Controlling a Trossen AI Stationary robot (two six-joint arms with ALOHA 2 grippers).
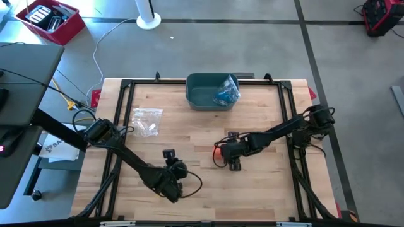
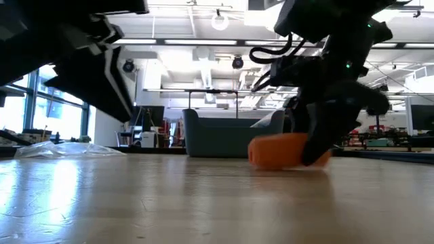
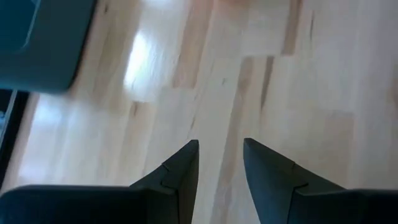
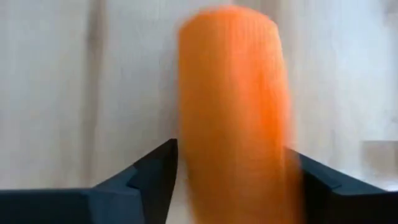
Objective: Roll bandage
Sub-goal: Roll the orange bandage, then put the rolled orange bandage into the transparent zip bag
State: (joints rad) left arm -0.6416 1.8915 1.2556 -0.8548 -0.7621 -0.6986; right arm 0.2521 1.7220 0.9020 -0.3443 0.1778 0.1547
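Note:
The bandage [image 4: 233,112] is an orange roll lying on its side on the wooden table, right of centre [image 1: 218,150], and also shows in the low view [image 2: 281,150]. My right gripper [image 4: 231,155] comes down on it steeply from above, open, one finger on either side of the roll [image 2: 319,146]. My left gripper [image 3: 221,146] hangs open over bare wood near the table's front edge [image 1: 173,186], with nothing between its fingers. My right gripper straddles the roll's near end [image 4: 205,186] from above, its fingers along the roll's two sides. A thin strip of table shows beside one fingertip [image 4: 168,155]. The roll's blurred edge meets the other fingertip [image 4: 298,165]; I cannot tell whether it touches. The roll rests on the table.
A teal bin [image 1: 201,93] holding a blue item in clear wrap [image 1: 226,91] stands at the far middle. A clear plastic bag [image 1: 146,121] lies at the far left. Black frame rails [image 1: 123,113] run along the table's sides. Bare wood lies between the two arms.

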